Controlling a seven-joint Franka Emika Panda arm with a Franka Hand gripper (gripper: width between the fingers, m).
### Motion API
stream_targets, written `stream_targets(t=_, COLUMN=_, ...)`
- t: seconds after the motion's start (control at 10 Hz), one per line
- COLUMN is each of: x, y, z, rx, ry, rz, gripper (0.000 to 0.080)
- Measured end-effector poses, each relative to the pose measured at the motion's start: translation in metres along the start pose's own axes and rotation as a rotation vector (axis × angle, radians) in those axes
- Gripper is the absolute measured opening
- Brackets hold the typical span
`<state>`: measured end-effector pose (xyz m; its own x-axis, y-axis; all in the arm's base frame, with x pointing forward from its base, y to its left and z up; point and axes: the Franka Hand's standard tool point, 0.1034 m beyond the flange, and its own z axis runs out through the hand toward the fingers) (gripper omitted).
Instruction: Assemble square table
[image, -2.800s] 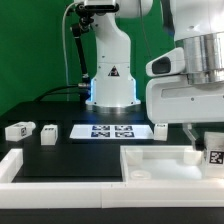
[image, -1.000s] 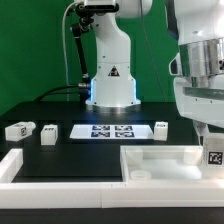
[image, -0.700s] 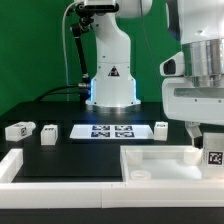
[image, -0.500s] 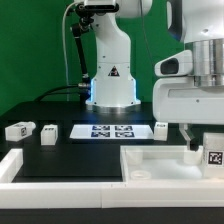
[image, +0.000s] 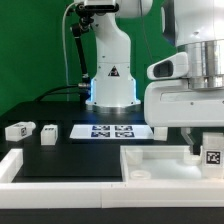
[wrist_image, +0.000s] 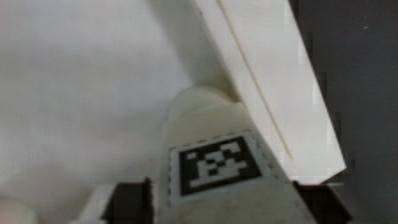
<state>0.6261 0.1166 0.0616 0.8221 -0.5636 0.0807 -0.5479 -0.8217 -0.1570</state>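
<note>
The white square table top (image: 150, 168) lies at the front right of the exterior view, raised rim up. One white leg (image: 213, 155) with a black-and-white tag stands at its near right corner. My gripper (image: 206, 146) reaches down over this leg. In the wrist view the leg (wrist_image: 214, 140) fills the gap between my two dark fingers (wrist_image: 130, 200), which press on its sides, beside the top's rim (wrist_image: 249, 70). Three more tagged legs lie on the black table: two (image: 20, 130) (image: 47, 135) at the left, one (image: 160, 128) near the middle.
The marker board (image: 112, 130) lies flat behind the table top. A long white L-shaped wall piece (image: 55, 172) runs along the front left. The arm's white base (image: 110, 80) stands at the back before a green backdrop.
My hand has stayed almost in place over the standing leg. The fingers have drawn in a little onto the leg's sides.
</note>
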Motion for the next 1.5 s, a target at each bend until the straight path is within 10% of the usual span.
stream_targets(t=0.6, x=0.0008, y=-0.0010, z=-0.0020, rx=0.000, ry=-0.044, rz=0.717, gripper=0.0287)
stream_targets(t=0.9, x=0.0020, y=-0.0017, z=-0.0009, rx=0.051, ry=-0.116, rz=1.221, gripper=0.0288)
stream_targets(t=1.5, x=-0.0014, y=0.0006, z=0.0016, rx=0.025, ry=-0.120, rz=1.384, gripper=0.0387)
